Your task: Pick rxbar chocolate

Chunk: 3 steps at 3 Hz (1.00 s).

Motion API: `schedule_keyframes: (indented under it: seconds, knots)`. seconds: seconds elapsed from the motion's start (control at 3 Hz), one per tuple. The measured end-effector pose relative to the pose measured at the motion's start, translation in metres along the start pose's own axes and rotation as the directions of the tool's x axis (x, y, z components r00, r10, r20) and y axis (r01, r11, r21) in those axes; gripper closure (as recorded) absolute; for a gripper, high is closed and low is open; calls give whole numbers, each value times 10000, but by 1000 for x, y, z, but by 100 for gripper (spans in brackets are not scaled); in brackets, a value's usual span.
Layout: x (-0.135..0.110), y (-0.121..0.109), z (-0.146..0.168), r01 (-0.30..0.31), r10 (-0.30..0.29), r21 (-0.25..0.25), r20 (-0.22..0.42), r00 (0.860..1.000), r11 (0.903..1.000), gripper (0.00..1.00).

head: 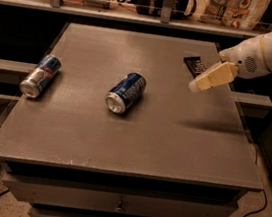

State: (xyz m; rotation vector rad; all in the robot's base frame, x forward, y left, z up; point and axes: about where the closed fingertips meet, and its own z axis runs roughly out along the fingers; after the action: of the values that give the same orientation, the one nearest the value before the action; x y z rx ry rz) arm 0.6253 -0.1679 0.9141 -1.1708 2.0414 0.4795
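The smooth cream gripper is hovering beside the flat black rxbar chocolate on the matte table; its jaws are open.

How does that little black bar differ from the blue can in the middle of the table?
The rxbar chocolate is flat, black and small; the middle can is round, blue-and-silver and bulkier. The bar sits far right, partly hidden by the gripper; the can is unobstructed. Both lie on the table.
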Motion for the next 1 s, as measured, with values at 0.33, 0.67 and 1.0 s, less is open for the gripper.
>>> schedule_keyframes:
  seconds: [0.33,0.67,1.0]
  knots:
    - [2,-27,26,-747,735,209,509,9960,9970,0]
    - [6,-54,50,-1546,1510,334,903,9844,9874,0]
    - [12,-74,72,-2164,2114,427,983,9724,9754,0]
